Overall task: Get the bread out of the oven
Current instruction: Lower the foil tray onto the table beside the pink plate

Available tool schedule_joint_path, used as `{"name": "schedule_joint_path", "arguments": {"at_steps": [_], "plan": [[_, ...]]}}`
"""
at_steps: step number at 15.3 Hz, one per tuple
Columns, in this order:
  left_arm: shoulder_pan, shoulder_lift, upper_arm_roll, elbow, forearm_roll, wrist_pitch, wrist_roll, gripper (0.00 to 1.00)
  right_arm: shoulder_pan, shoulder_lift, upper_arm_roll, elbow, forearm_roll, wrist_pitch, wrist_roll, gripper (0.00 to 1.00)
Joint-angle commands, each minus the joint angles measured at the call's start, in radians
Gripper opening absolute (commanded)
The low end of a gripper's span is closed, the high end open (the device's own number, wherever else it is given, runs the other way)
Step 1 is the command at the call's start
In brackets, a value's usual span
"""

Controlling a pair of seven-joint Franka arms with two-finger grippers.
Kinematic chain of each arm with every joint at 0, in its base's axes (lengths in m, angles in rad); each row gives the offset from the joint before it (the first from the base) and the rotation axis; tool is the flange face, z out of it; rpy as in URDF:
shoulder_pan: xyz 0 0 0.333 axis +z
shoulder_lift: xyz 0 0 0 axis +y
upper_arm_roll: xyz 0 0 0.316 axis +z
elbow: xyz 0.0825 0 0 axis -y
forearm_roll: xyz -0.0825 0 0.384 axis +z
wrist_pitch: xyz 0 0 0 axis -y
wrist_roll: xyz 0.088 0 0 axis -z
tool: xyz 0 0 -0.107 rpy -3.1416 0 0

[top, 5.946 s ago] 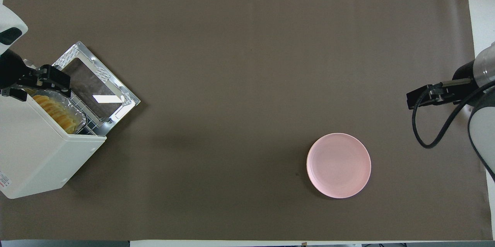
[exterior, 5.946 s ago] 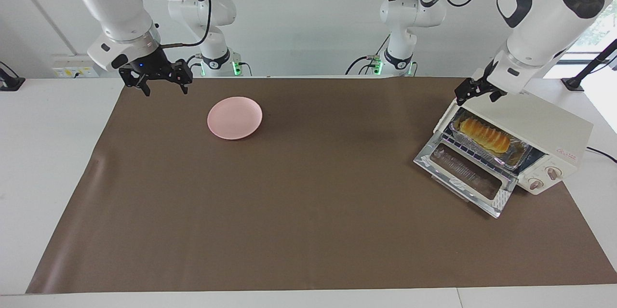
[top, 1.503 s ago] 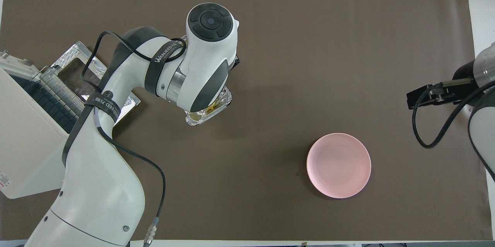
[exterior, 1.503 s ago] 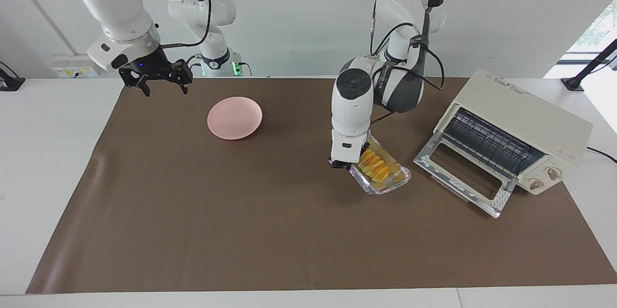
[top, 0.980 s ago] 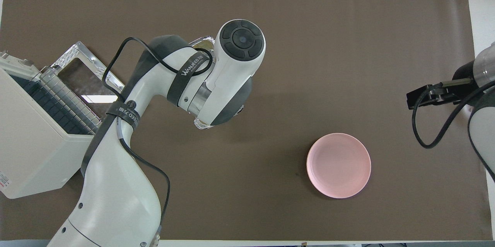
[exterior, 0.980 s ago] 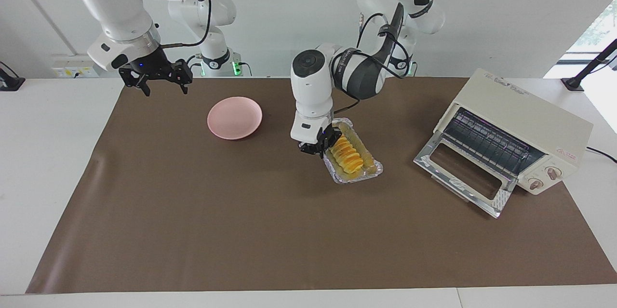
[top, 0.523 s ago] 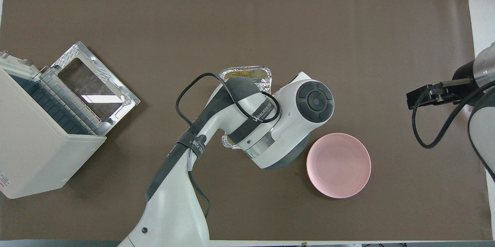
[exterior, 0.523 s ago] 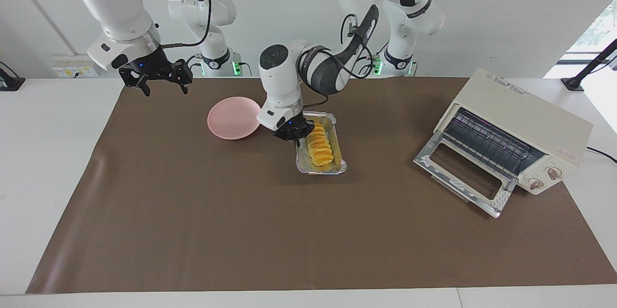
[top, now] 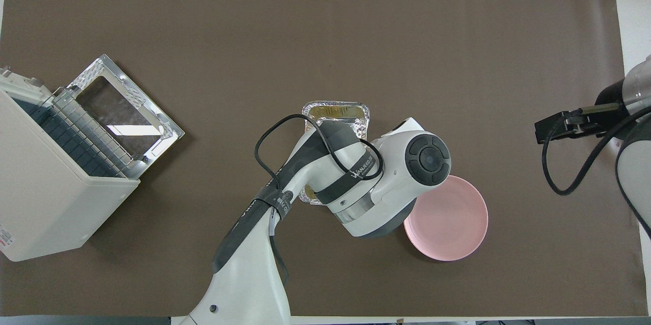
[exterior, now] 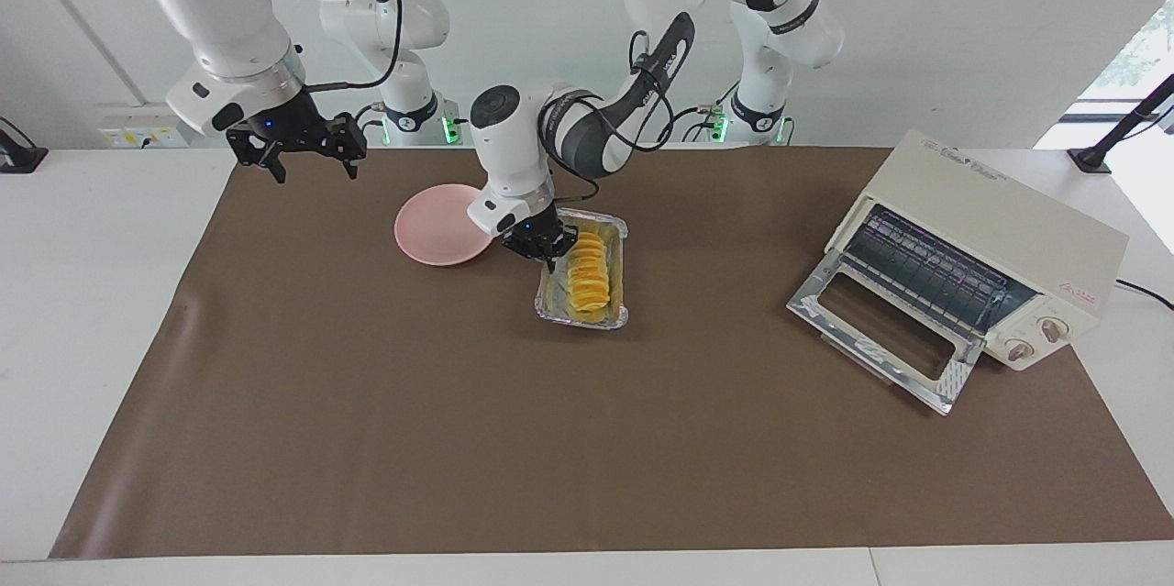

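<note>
The golden ridged bread (exterior: 588, 274) lies in a crinkled foil tray (exterior: 581, 317), out of the oven. My left gripper (exterior: 548, 258) is shut on the tray's long rim and holds it low over the brown mat, right beside the pink plate (exterior: 438, 230). From overhead my left arm covers the bread, and only the tray's end (top: 335, 110) shows. The cream oven (exterior: 1004, 219) stands at the left arm's end of the table with its glass door (exterior: 879, 336) dropped open and its wire rack bare. My right gripper (exterior: 314, 166) hangs open over the mat's corner by the plate, holding nothing.
A brown mat (exterior: 587, 439) covers the table. The pink plate (top: 455, 231) is partly under my left arm's wrist from overhead. The oven (top: 46, 203) and its open door (top: 124, 111) take up the mat's corner at the left arm's end.
My left gripper has carried the foil tray with the bread away from the oven, across the mat to beside the pink plate. The right arm has not moved.
</note>
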Motion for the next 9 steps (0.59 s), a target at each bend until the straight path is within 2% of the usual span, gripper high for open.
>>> {"name": "schedule_joint_path", "arguments": {"at_steps": [1, 9], "plan": [[-0.021, 0.016, 0.012, -0.009, 0.008, 0.017, -0.058, 0.00, -0.019, -0.020, 0.013, -0.024, -0.013, 0.008, -0.026, 1.00], [-0.028, 0.028, 0.012, -0.029, 0.008, 0.031, -0.066, 0.00, -0.019, -0.020, 0.013, -0.024, -0.013, 0.008, -0.026, 1.00]]}}
